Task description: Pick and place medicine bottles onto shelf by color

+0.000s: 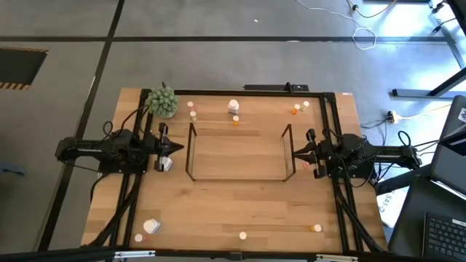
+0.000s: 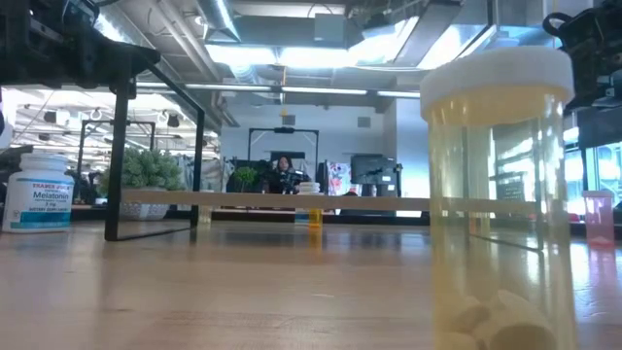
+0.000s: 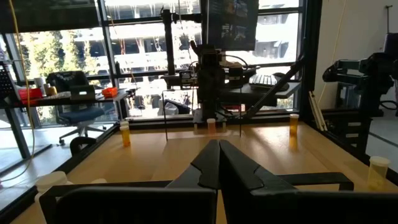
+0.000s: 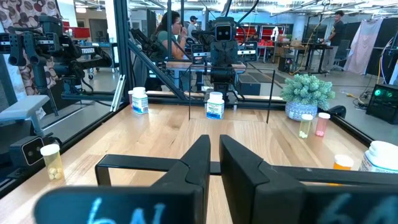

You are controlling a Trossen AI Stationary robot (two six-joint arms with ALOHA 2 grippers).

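High view: shelf (image 1: 238, 154) at mid-surface, thin black wire frame with upright loop ends over a pale wood base, nothing on it. Medicine bottles scattered around it, all apart from the shelf: larger white bottle (image 1: 233, 107) just behind the shelf's far side with a small orange bottle (image 1: 235, 121) beside it; two small pale ones (image 1: 192, 110) near the far-left corner; orange and cream pair (image 1: 300, 108) toward the far-right corner; white bottle (image 1: 151, 226) standing near the near-left corner; cream bottle (image 1: 243, 235) and orange bottle (image 1: 316, 228) along the near edge. Seen level from the near edge, a clear yellowish bottle (image 2: 498, 199) with white cap, pills at its bottom, filling much of the foreground; white melatonin bottle (image 2: 38, 192) at left.

Light wood surface (image 1: 240, 204) inside a black frame, on grey floor; open lab with big windows and desks beyond; a person (image 2: 284, 175) seated far behind.

Green plant (image 1: 162, 102) at the far-left corner. Left end effector (image 1: 177, 148) just outside the shelf's left end, fingers together; white bottle (image 1: 164, 164) right beside it. Right end effector (image 1: 297, 153) just outside the shelf's right end, fingers nearly together with a thin gap
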